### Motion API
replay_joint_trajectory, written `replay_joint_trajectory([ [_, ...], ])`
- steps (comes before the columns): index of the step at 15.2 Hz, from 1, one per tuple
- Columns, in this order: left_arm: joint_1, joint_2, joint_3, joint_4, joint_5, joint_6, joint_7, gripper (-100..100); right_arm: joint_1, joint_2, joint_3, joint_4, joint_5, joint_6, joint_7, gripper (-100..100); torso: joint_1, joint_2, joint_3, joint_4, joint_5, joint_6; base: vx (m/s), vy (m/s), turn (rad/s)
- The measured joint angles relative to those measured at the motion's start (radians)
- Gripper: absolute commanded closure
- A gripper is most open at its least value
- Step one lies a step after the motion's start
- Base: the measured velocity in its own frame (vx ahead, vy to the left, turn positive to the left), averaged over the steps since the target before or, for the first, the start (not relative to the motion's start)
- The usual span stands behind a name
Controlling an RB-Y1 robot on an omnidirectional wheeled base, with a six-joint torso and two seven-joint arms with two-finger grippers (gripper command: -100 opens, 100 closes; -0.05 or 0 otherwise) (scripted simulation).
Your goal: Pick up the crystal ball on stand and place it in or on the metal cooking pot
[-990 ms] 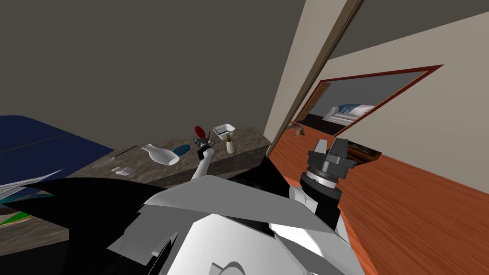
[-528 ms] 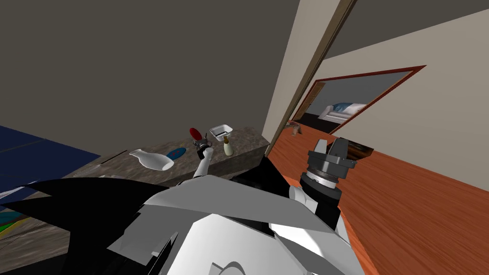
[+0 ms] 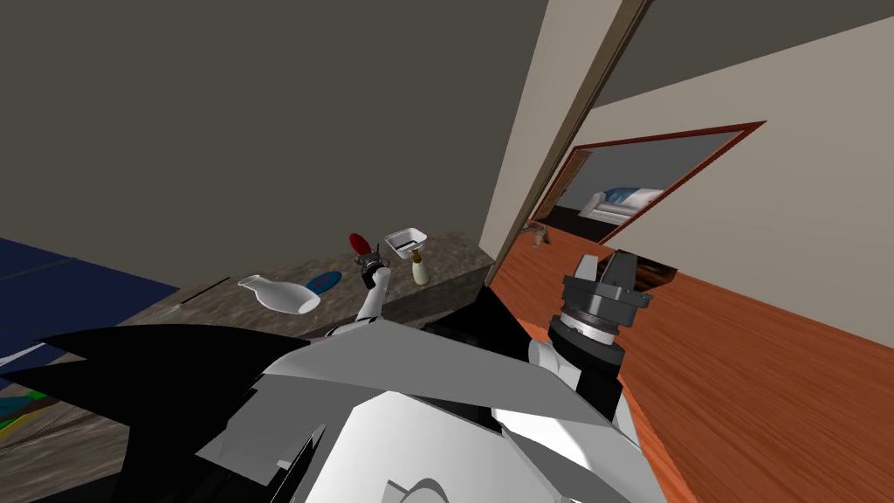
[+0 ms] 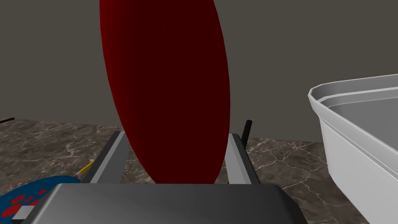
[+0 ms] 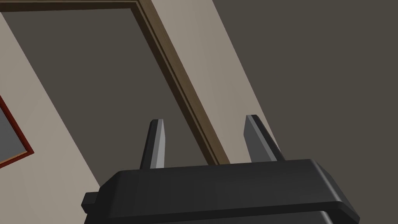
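The crystal ball (image 4: 167, 89) is drawn as a dark red oval, standing upright on the marbled counter (image 3: 454, 253). My left gripper (image 4: 175, 135) is shut on it, with one finger against each of its lower sides. In the head view the crystal ball (image 3: 358, 242) shows small, just above the left gripper (image 3: 367, 259). The pot (image 4: 357, 128) is a light grey tub with angled corners, standing close beside the ball on the counter. It appears in the head view too as the pot (image 3: 406, 239). My right gripper (image 3: 608, 265) is held up over the floor, open, with nothing between its fingers (image 5: 157, 144).
On the counter lie a white jug (image 3: 281, 293) on its side, a blue plate (image 3: 324, 281) with red dots and a small cream bottle (image 3: 420, 269). A thin dark rod (image 4: 246, 130) stands just behind the right finger. Orange wooden floor (image 3: 742, 367) and a red-framed doorway (image 3: 646, 188) lie to the right.
My left fingers have come in from wide open onto the sides of the red ball. The head view has shifted slightly. The right arm has not moved.
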Motion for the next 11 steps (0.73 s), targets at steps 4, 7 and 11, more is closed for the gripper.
replay_joint_trajectory([
  [4,0.026,0.003,-0.01,-0.02,-0.004,0.007,0.021,100,0.0,0.0,0.0,0.0,0.0,0.0,0.0,0,-0.005,0.0,-0.001,-0.003,0.002,-0.002,0.019,-0.066,0.041],
  [7,-0.005,0.036,0.002,-0.015,-0.017,-0.009,0.012,100,0.0,0.0,0.0,0.0,0.0,0.0,0.0,0,-0.006,0.006,0.003,0.0,-0.001,-0.001,-0.083,-0.027,-0.127],
  [11,-0.07,0.103,0.025,0.013,-0.035,-0.031,-0.01,100,0.0,0.0,0.0,0.0,0.0,0.0,0.0,0,-0.006,0.006,0.004,0.002,-0.004,-0.003,-0.051,-0.01,-0.114],
])
